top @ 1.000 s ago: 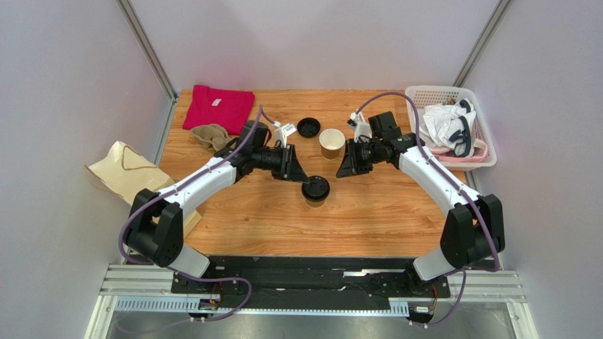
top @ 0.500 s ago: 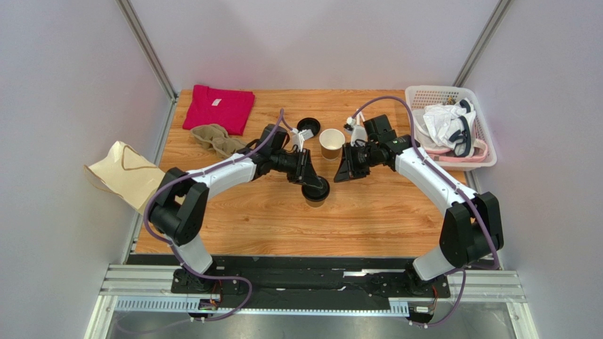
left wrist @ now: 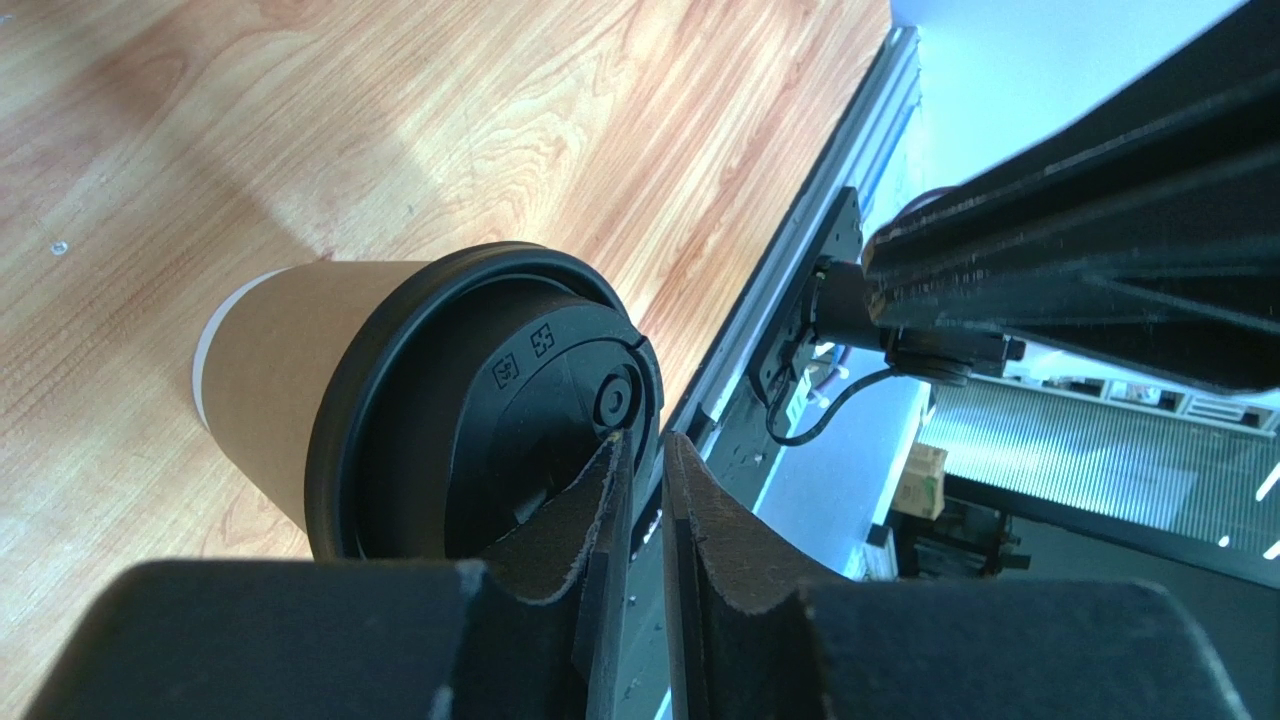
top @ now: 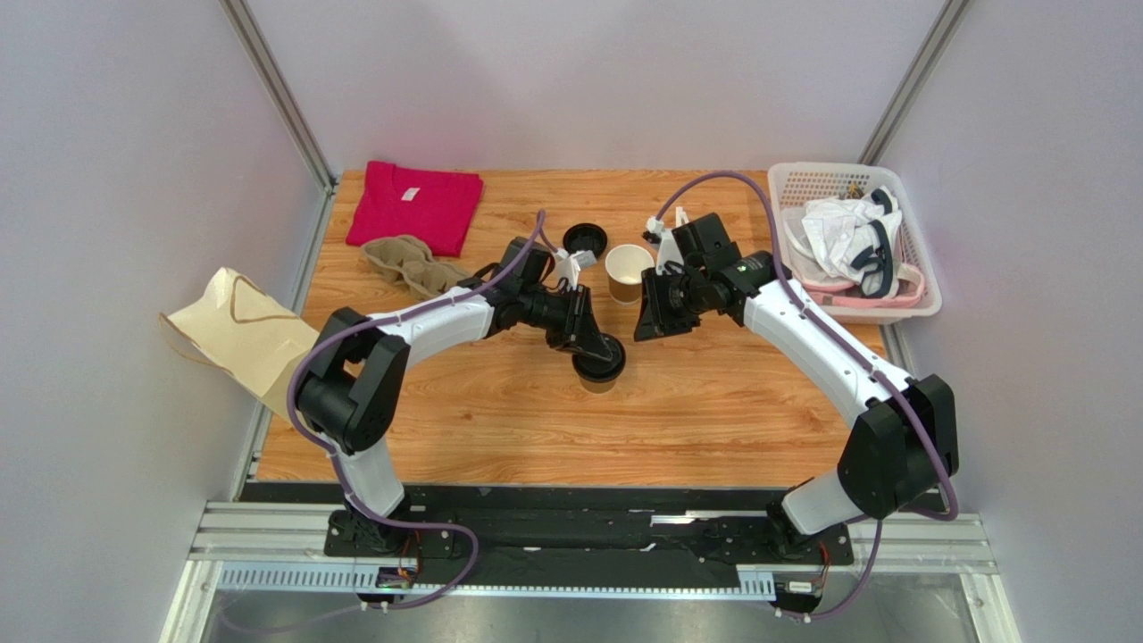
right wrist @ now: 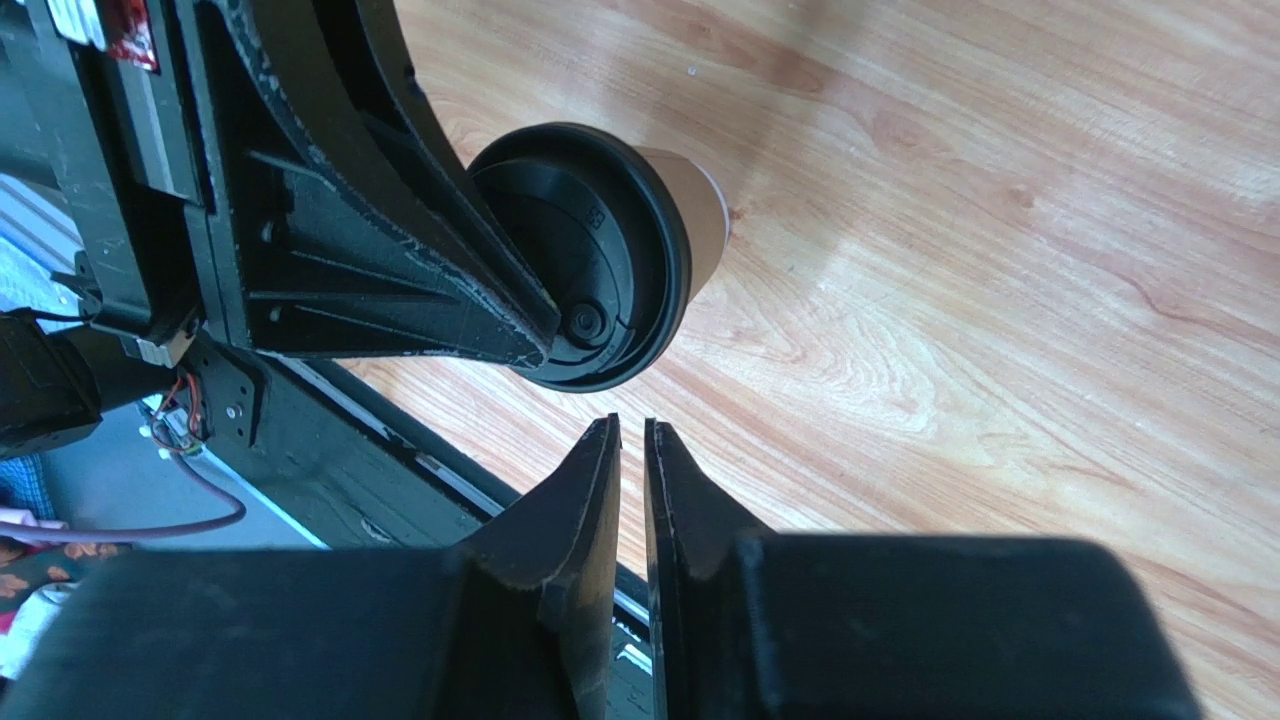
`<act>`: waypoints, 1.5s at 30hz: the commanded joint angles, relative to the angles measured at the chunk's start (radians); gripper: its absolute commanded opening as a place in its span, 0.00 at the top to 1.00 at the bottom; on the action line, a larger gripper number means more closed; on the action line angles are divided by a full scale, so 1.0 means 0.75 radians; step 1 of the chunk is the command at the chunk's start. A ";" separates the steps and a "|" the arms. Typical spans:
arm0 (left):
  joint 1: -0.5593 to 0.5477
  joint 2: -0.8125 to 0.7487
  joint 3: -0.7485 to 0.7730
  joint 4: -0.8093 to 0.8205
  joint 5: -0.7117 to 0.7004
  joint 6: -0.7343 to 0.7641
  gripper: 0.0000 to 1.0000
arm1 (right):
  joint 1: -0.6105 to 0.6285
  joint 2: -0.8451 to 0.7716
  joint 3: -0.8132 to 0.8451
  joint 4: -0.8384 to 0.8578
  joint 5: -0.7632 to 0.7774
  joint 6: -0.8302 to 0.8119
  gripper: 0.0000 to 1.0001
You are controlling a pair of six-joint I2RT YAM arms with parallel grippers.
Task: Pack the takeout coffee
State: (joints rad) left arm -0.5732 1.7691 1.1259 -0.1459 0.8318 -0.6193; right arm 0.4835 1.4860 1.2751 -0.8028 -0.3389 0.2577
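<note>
The takeout coffee, a tan paper cup under a black lid, stands upright mid-table; it also shows in the left wrist view and the right wrist view. My left gripper reaches it from the left. Its jaws are closed to a narrow slit on the lid's rim, one finger lying on the lid top, the other outside the rim. My right gripper hovers just right of the cup and apart from it. In its own view the right gripper is shut with nothing between the jaws.
An open tan cup and a loose black lid sit behind the coffee. A pink cloth and a tan cup carrier lie at the back left. A paper bag hangs off the table's left edge. A white basket stands at the right.
My left gripper has moved right onto the coffee's lid and its jaws have narrowed. The right gripper has barely moved. The cup has stayed put.
</note>
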 commanded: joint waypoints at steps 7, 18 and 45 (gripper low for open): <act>0.010 0.034 0.031 -0.084 -0.058 0.081 0.79 | 0.014 0.129 -0.072 0.150 -0.010 0.002 0.86; 0.034 0.071 0.029 -0.120 -0.082 0.096 0.80 | -0.025 0.130 -0.058 0.122 -0.047 -0.045 0.86; 0.040 0.094 0.029 -0.139 -0.105 0.108 0.80 | -0.025 0.197 -0.107 0.203 -0.115 -0.002 0.82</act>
State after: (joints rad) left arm -0.5499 1.7943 1.1515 -0.1905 0.8516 -0.5957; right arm 0.4725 1.6844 1.1305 -0.6548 -0.4274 0.2729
